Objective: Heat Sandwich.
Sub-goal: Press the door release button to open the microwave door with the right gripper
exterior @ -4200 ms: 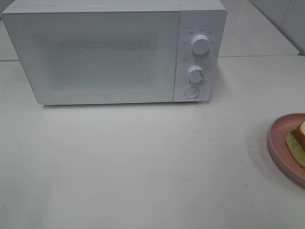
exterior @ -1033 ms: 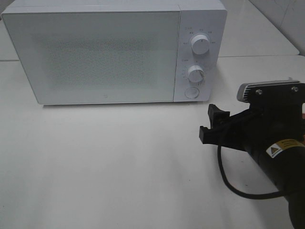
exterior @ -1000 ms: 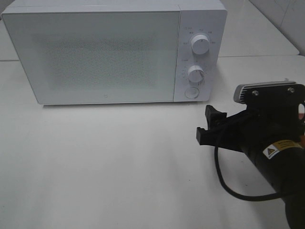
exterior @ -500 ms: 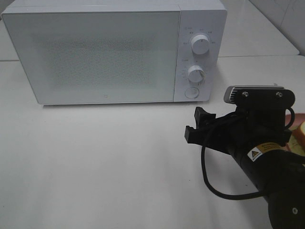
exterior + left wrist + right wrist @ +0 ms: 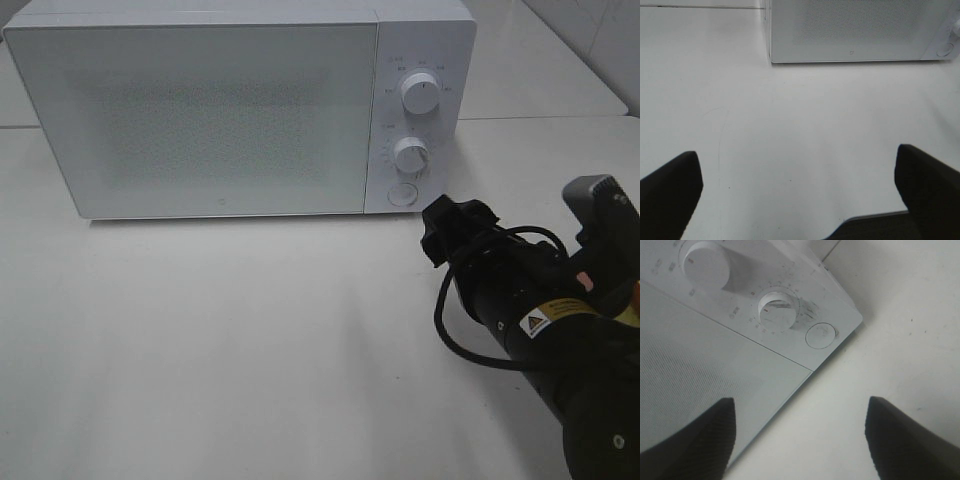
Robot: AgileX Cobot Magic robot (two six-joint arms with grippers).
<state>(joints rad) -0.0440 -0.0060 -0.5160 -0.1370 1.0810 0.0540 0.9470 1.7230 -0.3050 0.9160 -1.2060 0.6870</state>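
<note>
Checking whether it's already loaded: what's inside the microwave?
Cannot tell. The microwave door is shut, and its speckled panel hides the inside in every view. Only its upper dial, lower dial and round button show.

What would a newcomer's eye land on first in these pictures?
First, the big white microwave at the back of the table, with its door shut. Next, the black arm coming in from the lower right, with the open right gripper close to the microwave's round button.

R arm (image 5: 530, 300) rolled over, jaws now up close to microwave (image 5: 200, 110) btn (image 5: 402, 194).
</note>
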